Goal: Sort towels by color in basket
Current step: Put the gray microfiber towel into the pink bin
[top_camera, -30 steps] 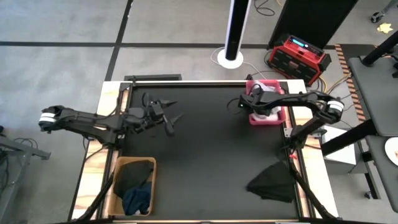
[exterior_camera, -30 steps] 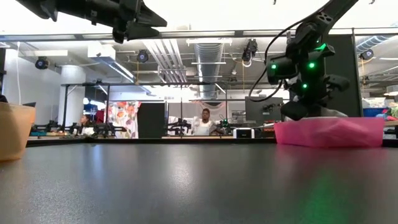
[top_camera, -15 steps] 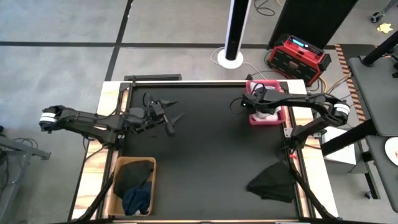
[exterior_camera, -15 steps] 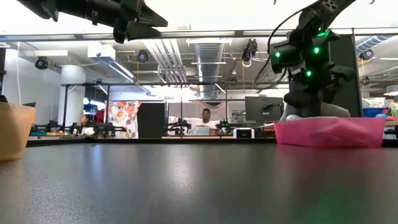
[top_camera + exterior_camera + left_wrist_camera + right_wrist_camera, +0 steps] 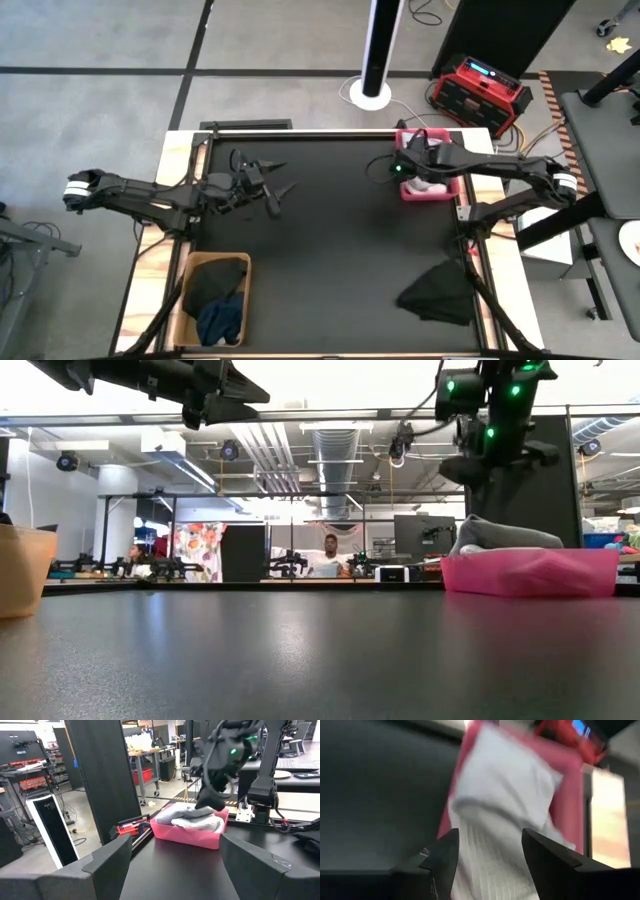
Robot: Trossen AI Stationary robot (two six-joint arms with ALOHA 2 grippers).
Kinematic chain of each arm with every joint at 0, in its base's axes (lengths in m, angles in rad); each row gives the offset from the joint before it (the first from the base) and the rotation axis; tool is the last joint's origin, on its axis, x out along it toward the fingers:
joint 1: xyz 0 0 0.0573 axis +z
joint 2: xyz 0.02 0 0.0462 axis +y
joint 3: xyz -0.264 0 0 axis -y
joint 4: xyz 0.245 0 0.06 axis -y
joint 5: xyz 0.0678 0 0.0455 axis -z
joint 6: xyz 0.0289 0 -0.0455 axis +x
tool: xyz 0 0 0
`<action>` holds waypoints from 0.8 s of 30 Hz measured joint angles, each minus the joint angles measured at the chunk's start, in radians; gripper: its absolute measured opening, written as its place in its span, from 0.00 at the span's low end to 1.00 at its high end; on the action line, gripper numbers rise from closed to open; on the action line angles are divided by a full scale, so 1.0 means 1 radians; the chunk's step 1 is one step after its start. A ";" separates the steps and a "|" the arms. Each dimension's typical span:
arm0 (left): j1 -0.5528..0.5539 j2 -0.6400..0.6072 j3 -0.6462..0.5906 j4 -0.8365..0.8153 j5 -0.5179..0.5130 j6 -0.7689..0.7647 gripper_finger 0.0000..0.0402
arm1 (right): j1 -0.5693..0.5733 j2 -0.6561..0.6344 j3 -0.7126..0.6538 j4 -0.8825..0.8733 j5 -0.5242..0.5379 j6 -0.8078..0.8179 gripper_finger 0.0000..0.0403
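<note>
From above, the right gripper (image 5: 400, 168) hangs over the near-left edge of the pink basket (image 5: 447, 188) at the far right of the black table (image 5: 340, 250), with pale towels (image 5: 432, 186) piled inside it; a black towel (image 5: 437, 293) lies loose near the table's front right corner, and a tan basket (image 5: 188, 268) at the front left holds a black towel (image 5: 218, 280) and a navy towel (image 5: 221, 318). The left gripper (image 5: 277, 190) waits over the table's left half, fingers spread with nothing in them. At table height, the right arm (image 5: 495, 420) stands clear above the grey towels (image 5: 505, 536) mounded in the pink basket (image 5: 530, 573), apart from them. The left wrist camera looks between its parted fingers (image 5: 107, 860) at the basket (image 5: 192, 831) and towels (image 5: 195, 818). The right wrist camera shows its own fingers (image 5: 442, 857) apart and empty, just above the white ribbed towel (image 5: 495, 825).
</note>
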 joint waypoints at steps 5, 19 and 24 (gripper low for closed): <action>0.000 0.000 0.000 0.000 0.000 0.000 0.70 | 0.057 -0.014 -0.011 0.073 0.311 -0.001 0.45; 0.000 0.000 0.000 -0.004 0.000 -0.004 0.70 | -0.047 0.116 -0.270 0.528 0.373 -0.125 0.03; 0.000 0.000 0.000 -0.008 0.000 -0.004 0.70 | -0.058 0.117 -0.290 0.543 0.292 -0.120 0.02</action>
